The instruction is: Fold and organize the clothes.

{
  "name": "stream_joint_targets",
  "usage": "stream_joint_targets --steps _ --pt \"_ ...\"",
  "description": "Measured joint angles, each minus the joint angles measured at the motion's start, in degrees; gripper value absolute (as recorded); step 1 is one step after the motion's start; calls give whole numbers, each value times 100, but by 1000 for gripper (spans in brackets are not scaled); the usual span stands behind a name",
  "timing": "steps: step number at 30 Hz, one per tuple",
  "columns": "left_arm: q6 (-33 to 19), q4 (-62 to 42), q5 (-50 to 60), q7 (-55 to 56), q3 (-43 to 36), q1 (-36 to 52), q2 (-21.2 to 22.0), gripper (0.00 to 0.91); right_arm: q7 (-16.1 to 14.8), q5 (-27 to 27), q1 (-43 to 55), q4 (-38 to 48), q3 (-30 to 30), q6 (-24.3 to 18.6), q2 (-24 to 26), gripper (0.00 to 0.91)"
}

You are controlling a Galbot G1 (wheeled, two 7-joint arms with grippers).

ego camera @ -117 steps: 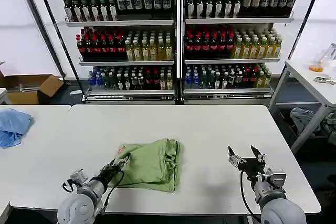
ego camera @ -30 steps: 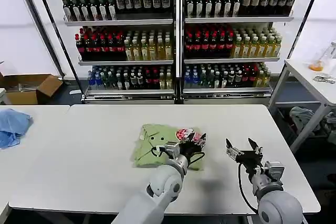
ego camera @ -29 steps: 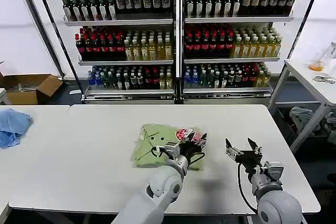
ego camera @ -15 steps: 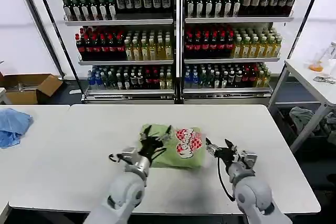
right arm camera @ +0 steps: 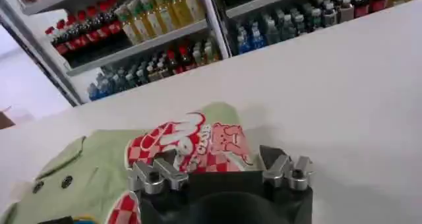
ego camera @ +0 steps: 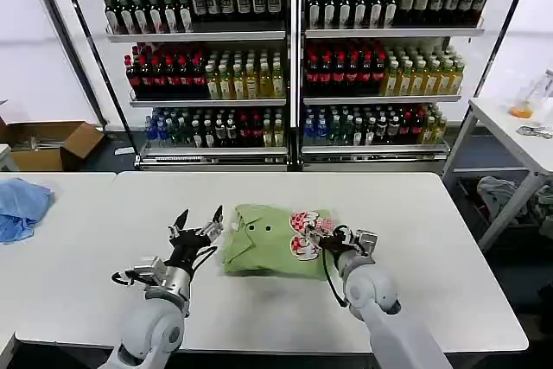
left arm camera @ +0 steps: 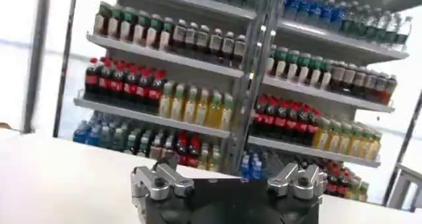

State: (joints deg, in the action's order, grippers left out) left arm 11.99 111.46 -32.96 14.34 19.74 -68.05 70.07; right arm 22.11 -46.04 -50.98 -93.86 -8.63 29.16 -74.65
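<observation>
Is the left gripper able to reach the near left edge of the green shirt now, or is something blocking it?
Probably yes. The left gripper hovers open just left of the folded green shirt, with bare table between them. The right gripper is at the shirt's opposite side.

The folded short-sleeved cotton shirt (ego camera: 272,251) is a light sage green, with small dark buttons near its collar and a red-and-white checked print with pink cartoon figures (right arm camera: 198,143) on its right part. It lies on a plain white table (ego camera: 104,239). A crumpled cloth (ego camera: 22,209) at the far left is light blue. Both grippers are black with silver-grey metal finger mounts. On the grey metal shelves (ego camera: 289,36) behind stand bottles in bands of dark green, red, yellow and blue.
</observation>
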Motion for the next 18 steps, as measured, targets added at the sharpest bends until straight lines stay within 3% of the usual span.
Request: stream_joint_targets --steps 2,3,4,5,18 --pt "-12 30 -13 -2 65 -33 -20 907 8 38 83 116 31 33 -37 907" --pt "-16 45 -24 -4 91 -47 -29 907 8 61 124 174 40 39 -54 756" --pt "-19 60 -32 -7 112 -60 -37 907 6 92 170 235 52 41 -63 60" --pt "-21 73 -39 -8 134 -74 -43 907 3 117 207 283 67 42 -67 0" --pt "-11 162 -130 -18 337 -174 -102 907 -129 207 630 915 208 58 -115 0"
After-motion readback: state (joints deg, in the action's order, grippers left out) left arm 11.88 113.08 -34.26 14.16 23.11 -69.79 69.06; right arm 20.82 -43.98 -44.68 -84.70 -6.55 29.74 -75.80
